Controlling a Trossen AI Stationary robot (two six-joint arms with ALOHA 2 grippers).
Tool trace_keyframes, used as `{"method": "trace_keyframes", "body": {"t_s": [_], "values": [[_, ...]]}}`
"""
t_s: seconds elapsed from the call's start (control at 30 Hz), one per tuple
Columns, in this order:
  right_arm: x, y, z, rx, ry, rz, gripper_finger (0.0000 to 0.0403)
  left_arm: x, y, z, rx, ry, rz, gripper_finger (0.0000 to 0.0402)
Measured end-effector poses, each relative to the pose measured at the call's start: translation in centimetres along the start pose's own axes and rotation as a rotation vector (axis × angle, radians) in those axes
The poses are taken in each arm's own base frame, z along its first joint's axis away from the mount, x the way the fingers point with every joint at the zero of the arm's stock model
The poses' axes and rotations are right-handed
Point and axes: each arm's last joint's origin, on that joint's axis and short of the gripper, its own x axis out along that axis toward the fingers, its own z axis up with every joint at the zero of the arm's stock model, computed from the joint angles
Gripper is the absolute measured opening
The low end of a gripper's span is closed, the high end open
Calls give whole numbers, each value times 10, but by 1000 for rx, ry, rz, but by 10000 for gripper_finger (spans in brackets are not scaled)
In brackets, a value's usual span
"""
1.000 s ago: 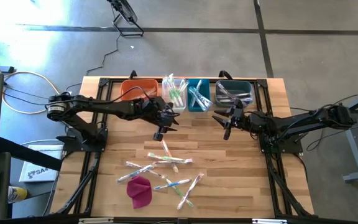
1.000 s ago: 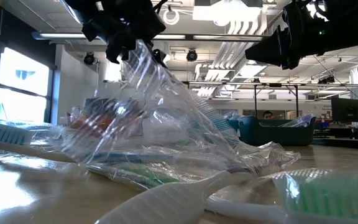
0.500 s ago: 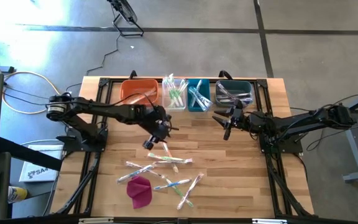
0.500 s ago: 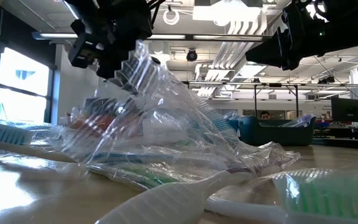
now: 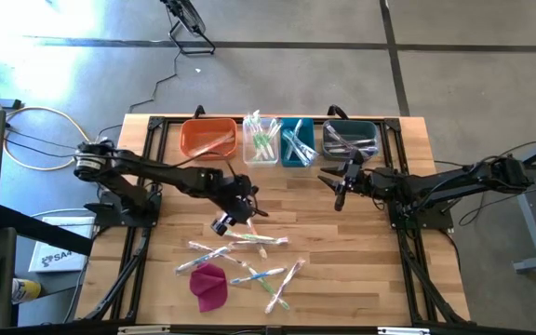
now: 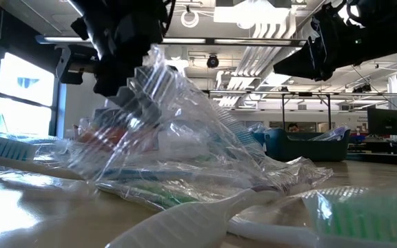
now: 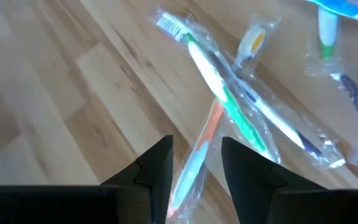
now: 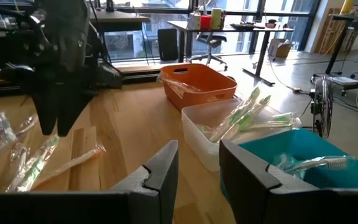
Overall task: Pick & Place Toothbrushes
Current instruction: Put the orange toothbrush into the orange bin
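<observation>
Several wrapped toothbrushes (image 5: 247, 238) lie loose on the wooden table near its front. My left gripper (image 5: 221, 224) hangs open just above the pile's far left end, slanting down. In the left wrist view an orange-and-white toothbrush (image 7: 199, 151) on the table shows in the gap of that gripper (image 7: 196, 142), and a green-and-white one (image 7: 225, 96) lies beyond it. My right gripper (image 5: 340, 192) waits open and empty in front of the bins, its fingers (image 8: 166, 163) pointing level toward the table's left.
Along the far edge stand an orange bin (image 5: 207, 138), a clear bin (image 5: 261, 140), a blue bin (image 5: 296, 142) and a dark teal bin (image 5: 350, 140), each with toothbrushes in it. A magenta cloth lump (image 5: 209, 286) lies at the front left. Bare wood lies right of the pile.
My left gripper has gone from in front of the clear bin toward the table's near edge and a little left, sinking toward the toothbrush pile and tipping further down. Its fingers have stayed open. The toothbrushes have not moved.
</observation>
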Motion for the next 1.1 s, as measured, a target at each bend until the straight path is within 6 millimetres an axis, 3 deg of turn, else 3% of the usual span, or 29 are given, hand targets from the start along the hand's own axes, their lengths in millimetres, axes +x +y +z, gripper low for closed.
{"method": "trace_keyframes", "body": {"t_s": [0.8,1.1], "values": [[0,0,-4,10,42,-2,110,65,1,-24,-34,106,-70,132],[0,0,-5,9,47,-2,110,65,1,-24,-63,109,-66,132]]}}
